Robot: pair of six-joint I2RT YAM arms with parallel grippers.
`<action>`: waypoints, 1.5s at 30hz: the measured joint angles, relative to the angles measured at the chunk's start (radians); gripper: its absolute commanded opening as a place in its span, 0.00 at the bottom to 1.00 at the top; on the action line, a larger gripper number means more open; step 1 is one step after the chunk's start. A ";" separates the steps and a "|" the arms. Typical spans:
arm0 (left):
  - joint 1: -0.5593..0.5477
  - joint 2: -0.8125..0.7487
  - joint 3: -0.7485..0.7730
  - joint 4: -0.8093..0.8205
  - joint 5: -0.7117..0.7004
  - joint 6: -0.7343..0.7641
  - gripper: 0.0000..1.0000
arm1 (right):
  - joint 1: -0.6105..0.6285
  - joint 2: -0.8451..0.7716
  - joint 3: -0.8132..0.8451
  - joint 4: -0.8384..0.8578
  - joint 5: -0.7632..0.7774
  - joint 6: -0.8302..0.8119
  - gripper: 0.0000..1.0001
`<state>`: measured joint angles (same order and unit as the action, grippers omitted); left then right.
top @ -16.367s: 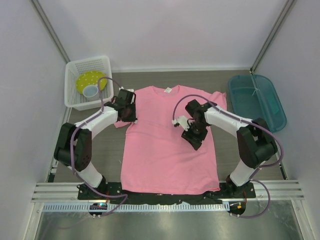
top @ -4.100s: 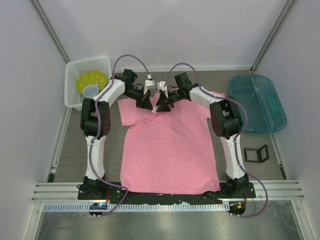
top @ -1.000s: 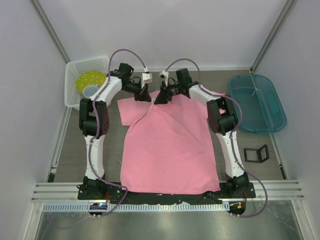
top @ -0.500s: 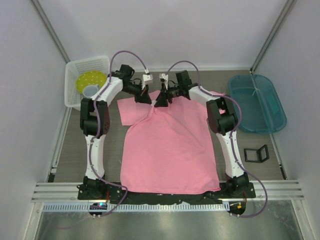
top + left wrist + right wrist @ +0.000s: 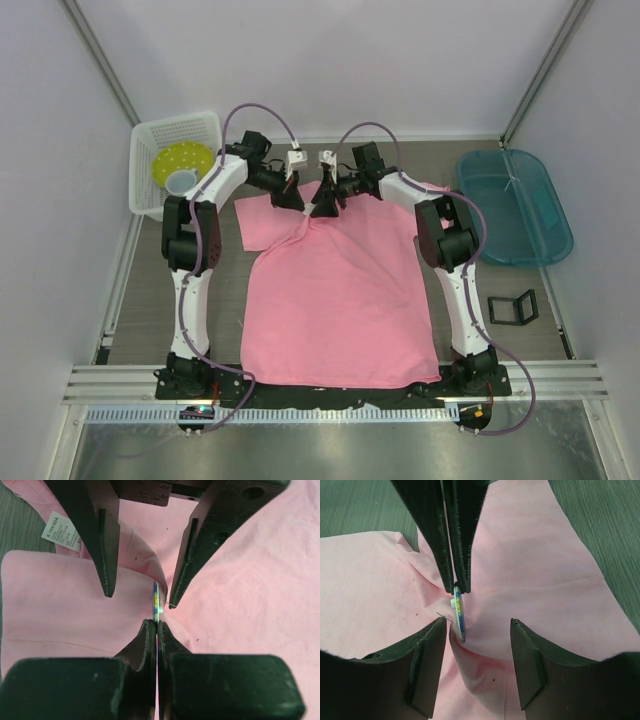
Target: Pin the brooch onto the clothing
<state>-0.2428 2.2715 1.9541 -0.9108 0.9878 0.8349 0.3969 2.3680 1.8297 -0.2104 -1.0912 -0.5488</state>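
Observation:
The pink T-shirt (image 5: 340,290) lies flat on the table, with its collar bunched up between both grippers. My left gripper (image 5: 300,203) is shut on the brooch (image 5: 157,600), a tiny disc held edge-on just above a raised fold of cloth; its tip shows in the left wrist view (image 5: 157,625). In the right wrist view the brooch (image 5: 459,615) shows a bluish face and a thin pin wire. My right gripper (image 5: 477,622) is open, its jaws standing either side of the fold and the brooch's lower edge. It meets the left gripper at the collar (image 5: 322,208).
The shirt's white label (image 5: 62,529) lies at the collar. A white basket (image 5: 150,135) holding a yellow bowl stands at the back left. A teal bin (image 5: 515,200) stands at the back right. A small black case (image 5: 513,308) lies right of the shirt.
Since the oldest frame the left arm has moved from the shirt's left edge and the right arm from mid-shirt to the collar, and the black case now lies at the right. Over the last second the grippers have shifted only slightly.

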 measured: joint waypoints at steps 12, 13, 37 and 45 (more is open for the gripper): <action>0.000 0.004 0.000 0.001 0.000 -0.023 0.00 | 0.007 -0.027 -0.018 -0.010 -0.012 -0.058 0.47; 0.000 0.004 0.000 0.001 0.000 -0.024 0.00 | 0.007 -0.027 -0.018 -0.011 -0.012 -0.058 0.47; -0.002 0.004 0.005 0.015 0.000 -0.047 0.00 | 0.010 -0.026 0.010 -0.039 -0.010 -0.035 0.34; -0.002 0.004 0.005 0.023 0.000 -0.047 0.00 | 0.014 -0.023 0.030 -0.045 -0.006 -0.019 0.28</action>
<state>-0.2447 2.2757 1.9587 -0.8875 0.9882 0.7879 0.4107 2.3455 1.8595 -0.2554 -1.0977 -0.5682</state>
